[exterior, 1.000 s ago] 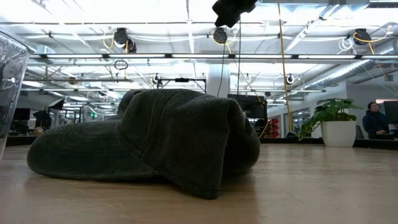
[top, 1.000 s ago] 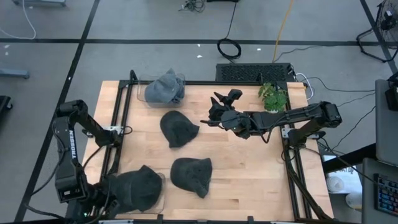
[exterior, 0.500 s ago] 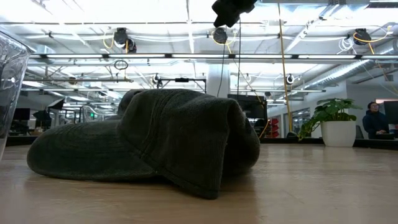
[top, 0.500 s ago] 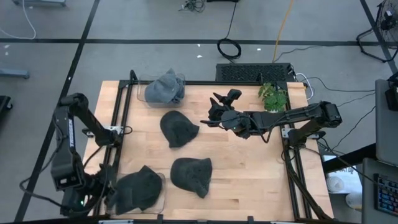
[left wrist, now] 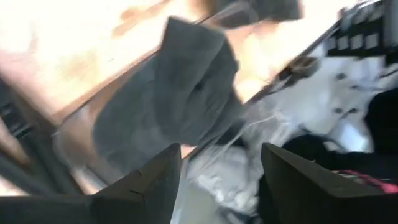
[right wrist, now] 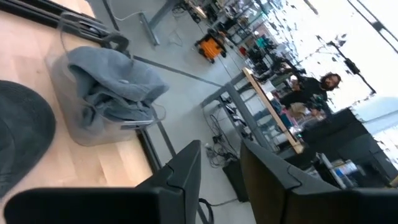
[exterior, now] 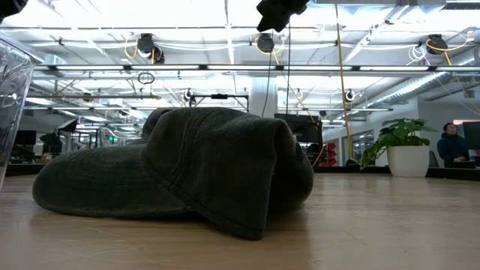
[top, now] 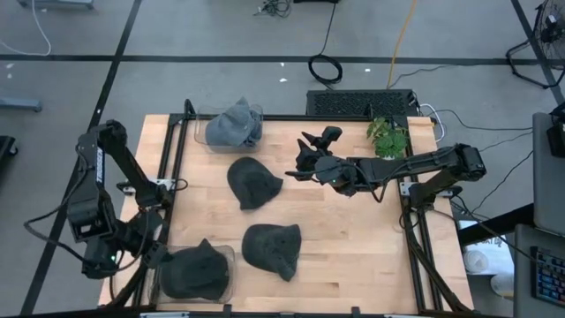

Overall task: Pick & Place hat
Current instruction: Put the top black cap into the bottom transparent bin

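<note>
A: Left end effector from above: it hung just off the near-left clear bin, fingers spread, gripping nothing. The dark hat lay inside that bin.

B: And the right end effector?

A: It hovered well beyond that bin, over the wooden surface, fingers narrowly apart and empty.

B: Low view?

A: One loose hat filled it, lying on the surface.

B: Left wrist view?

A: Fingers stood wide, with the hat in the bin ahead, not touching.

B: Right wrist?

A: A grey hat sat in the far bin.
</note>
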Motion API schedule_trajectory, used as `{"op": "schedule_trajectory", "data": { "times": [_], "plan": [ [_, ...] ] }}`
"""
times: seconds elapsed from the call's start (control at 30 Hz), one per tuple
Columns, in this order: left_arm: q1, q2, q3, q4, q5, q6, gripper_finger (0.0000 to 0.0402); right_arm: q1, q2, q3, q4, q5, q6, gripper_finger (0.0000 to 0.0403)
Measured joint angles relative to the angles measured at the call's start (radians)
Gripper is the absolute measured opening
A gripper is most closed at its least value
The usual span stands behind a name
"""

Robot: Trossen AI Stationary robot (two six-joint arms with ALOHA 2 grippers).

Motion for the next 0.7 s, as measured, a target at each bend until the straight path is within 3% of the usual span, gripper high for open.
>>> {"op": "schedule_trajectory", "data": {
  "times": [0.17,0.33,0.47,0.57,0.7],
  "plan": [
    [0.044,0.055,0.000,0.058,0.174,0.151,0.0206,0.000,0.000,0.000,0.001,-0.020,0.000,0.0100],
    [0.093,0.182,0.000,0.124,0.170,0.397,0.0096,-0.006,0.000,0.000,-0.003,-0.084,0.015,0.0100],
    [0.142,0.286,0.000,0.110,0.170,0.478,0.0013,-0.014,0.000,0.000,0.001,-0.123,0.026,0.0100],
    [0.175,0.353,0.000,0.059,0.179,0.459,0.0020,-0.020,0.000,0.000,0.001,-0.121,0.029,0.0100],
    [0.214,0.423,0.000,-0.010,0.275,0.520,0.0023,-0.021,0.000,0.000,0.001,-0.121,0.055,0.0100]
  ]
}}
